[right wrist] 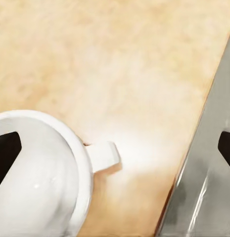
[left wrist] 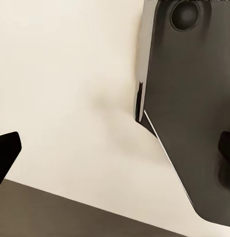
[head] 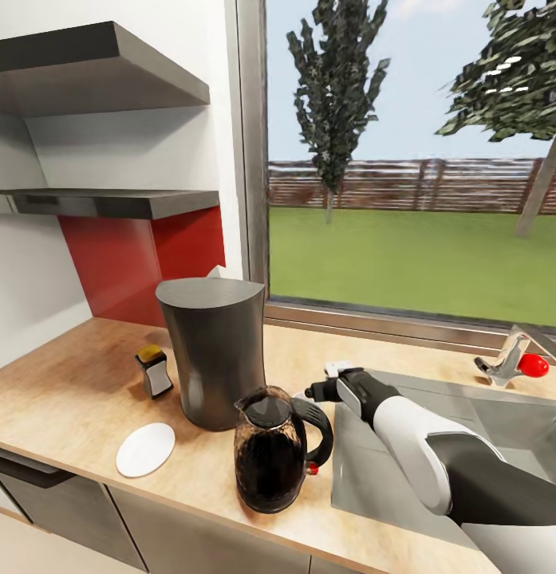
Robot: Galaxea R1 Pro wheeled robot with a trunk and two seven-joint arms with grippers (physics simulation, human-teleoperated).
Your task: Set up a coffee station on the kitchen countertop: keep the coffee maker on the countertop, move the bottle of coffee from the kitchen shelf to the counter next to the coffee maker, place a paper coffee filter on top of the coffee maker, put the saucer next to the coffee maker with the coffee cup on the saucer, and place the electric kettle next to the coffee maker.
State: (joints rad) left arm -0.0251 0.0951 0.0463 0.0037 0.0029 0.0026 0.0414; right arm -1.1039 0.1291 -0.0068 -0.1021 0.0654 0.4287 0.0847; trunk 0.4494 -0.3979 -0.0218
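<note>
Leftmost: round white saucer (head: 145,449) flat on the pale wooden countertop (head: 62,391), then tall dark-grey coffee maker (head: 214,351), glossy black electric kettle (head: 274,450) — white coffee cup (right wrist: 40,173) just beside the steel sink (right wrist: 204,187). Right gripper (head: 319,391) above the cup, fingertips (right wrist: 7,150) spread wide, holding nothing. Best lowered squarely over the rim before closing. Left gripper's hold: cannot tell.

Pale cream surface (left wrist: 70,89), dark grey panel (left wrist: 194,123) with a round knob (left wrist: 184,15) beside it, darker band (left wrist: 70,215) along its edge, black fingertips (left wrist: 6,150) apart
</note>
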